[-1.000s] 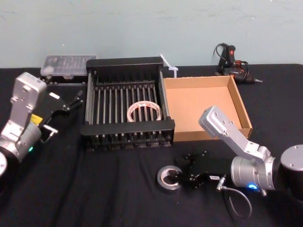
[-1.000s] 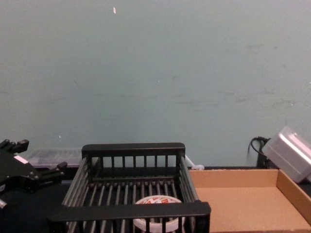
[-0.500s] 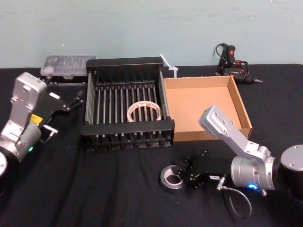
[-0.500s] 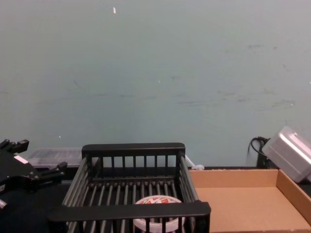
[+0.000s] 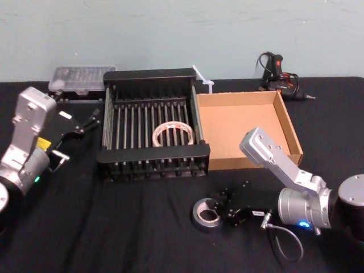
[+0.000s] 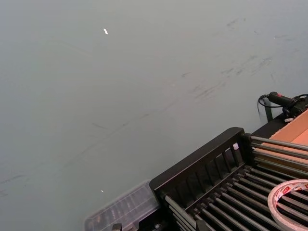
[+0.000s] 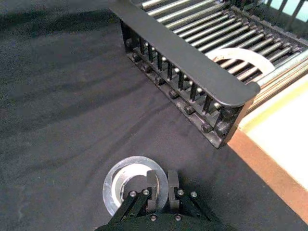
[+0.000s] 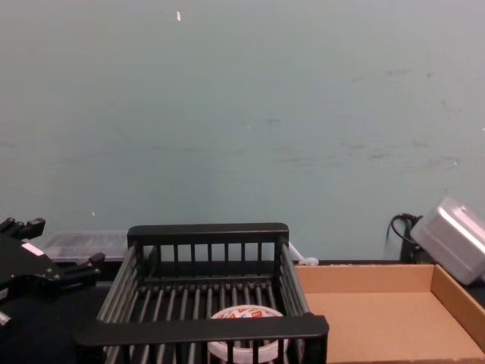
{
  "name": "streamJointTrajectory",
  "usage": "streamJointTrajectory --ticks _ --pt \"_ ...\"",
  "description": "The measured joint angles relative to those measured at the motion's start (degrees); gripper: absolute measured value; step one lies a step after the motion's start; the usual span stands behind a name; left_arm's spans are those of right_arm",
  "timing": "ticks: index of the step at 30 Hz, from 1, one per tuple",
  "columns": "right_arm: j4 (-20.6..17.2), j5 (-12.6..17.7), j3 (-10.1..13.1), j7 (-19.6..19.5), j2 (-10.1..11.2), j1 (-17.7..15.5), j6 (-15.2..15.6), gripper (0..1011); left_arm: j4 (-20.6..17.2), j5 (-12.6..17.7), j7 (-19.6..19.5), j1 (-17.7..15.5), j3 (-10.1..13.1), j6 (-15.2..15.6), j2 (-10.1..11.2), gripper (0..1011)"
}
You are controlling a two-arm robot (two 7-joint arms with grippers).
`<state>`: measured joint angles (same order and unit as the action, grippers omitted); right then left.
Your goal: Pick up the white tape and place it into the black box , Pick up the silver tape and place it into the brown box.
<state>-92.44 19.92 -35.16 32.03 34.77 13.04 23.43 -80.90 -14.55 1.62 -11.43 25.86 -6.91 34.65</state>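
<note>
The silver tape (image 5: 205, 213) lies on the black cloth in front of the black box (image 5: 152, 75), close to the table's near edge. My right gripper (image 5: 219, 207) is shut on its wall; in the right wrist view one of the fingers (image 7: 152, 188) sits inside the silver tape (image 7: 126, 182) core and the other outside. The white tape (image 5: 173, 135) lies flat on the slats inside the black box, also seen as the white tape (image 8: 246, 317) behind the front rim. The brown box (image 5: 289, 122) stands right of the crate. My left gripper (image 5: 78, 135) hovers open left of the crate.
A clear plastic case (image 5: 81, 77) sits behind the crate's left corner. A glue gun (image 5: 281, 77) with its cord lies at the back right, and a white zip tie (image 5: 202, 76) lies between them. A cable loop (image 5: 286, 243) trails from my right wrist.
My right gripper has closed on the silver tape's wall, and the roll has tipped slightly off flat. The left arm and the white tape have not moved.
</note>
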Motion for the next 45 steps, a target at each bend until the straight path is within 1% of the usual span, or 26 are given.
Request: streamJointTrajectory --ticks 4,8,10,12,17,19,21,22,23,25,28,34,35,38,41,42,45 --pt "-0.39 0.32 0.51 -0.16 0.09 -0.27 -0.07 155 0.00 0.00 0.00 0.00 0.00 0.00 0.00 1001" --pt "-1.46 1.33 2.06 -1.05 0.59 -0.84 -0.05 155 0.00 0.00 0.00 0.00 0.00 0.00 0.00 1001" --pt "-1.66 1.48 2.32 -1.28 0.71 -0.95 -0.05 155 0.00 0.00 0.00 0.00 0.00 0.00 0.00 1001" --pt "-2.34 1.94 3.46 -2.10 1.17 -1.31 -0.18 155 0.00 0.00 0.00 0.00 0.00 0.00 0.00 1001" --pt "-3.06 2.48 5.30 -3.53 1.63 -1.76 -0.49 155 0.00 0.00 0.00 0.00 0.00 0.00 0.00 1001" --pt "-3.21 2.64 6.01 -4.11 1.73 -1.87 -0.67 155 0.00 0.00 0.00 0.00 0.00 0.00 0.00 1001" --pt "-3.32 2.88 7.44 -5.45 1.75 -2.03 -0.94 155 0.00 0.00 0.00 0.00 0.00 0.00 0.00 1001" --pt "-3.32 2.88 7.44 -5.45 1.75 -2.03 -0.94 155 0.00 0.00 0.00 0.00 0.00 0.00 0.00 1001" --pt "-3.32 2.94 8.18 -6.16 1.67 -2.06 -1.04 155 0.00 0.00 0.00 0.00 0.00 0.00 0.00 1001" --pt "-3.25 2.95 8.84 -6.85 1.51 -2.06 -1.07 155 0.00 0.00 0.00 0.00 0.00 0.00 0.00 1001" --pt "-2.72 2.91 10.27 -8.35 0.95 -1.78 -1.08 155 0.00 0.00 0.00 0.00 0.01 0.00 0.00 1001" --pt "-1.34 2.70 11.98 -10.29 -0.43 -1.00 -0.87 155 0.00 0.00 0.00 0.00 0.00 0.00 0.00 1001" --pt "-0.81 2.56 12.39 -10.77 -0.94 -0.69 -0.69 155 0.00 0.00 0.00 0.00 0.00 0.00 0.00 1001" --pt "0.00 2.29 12.85 -11.44 -1.71 -0.15 -0.33 155 0.00 0.00 0.00 0.00 0.00 0.00 0.00 1001" --pt "1.81 1.67 13.34 -12.35 -3.15 1.01 0.14 155 0.00 0.00 0.00 0.00 0.00 0.00 0.00 1001" --pt "1.81 1.67 13.34 -12.35 -3.15 1.01 0.14 155 0.00 0.00 0.00 0.00 0.00 0.00 0.00 1001" --pt "3.63 1.04 13.81 -12.99 -4.50 2.14 0.39 155 0.00 0.00 0.00 0.00 0.00 0.00 0.00 1001"
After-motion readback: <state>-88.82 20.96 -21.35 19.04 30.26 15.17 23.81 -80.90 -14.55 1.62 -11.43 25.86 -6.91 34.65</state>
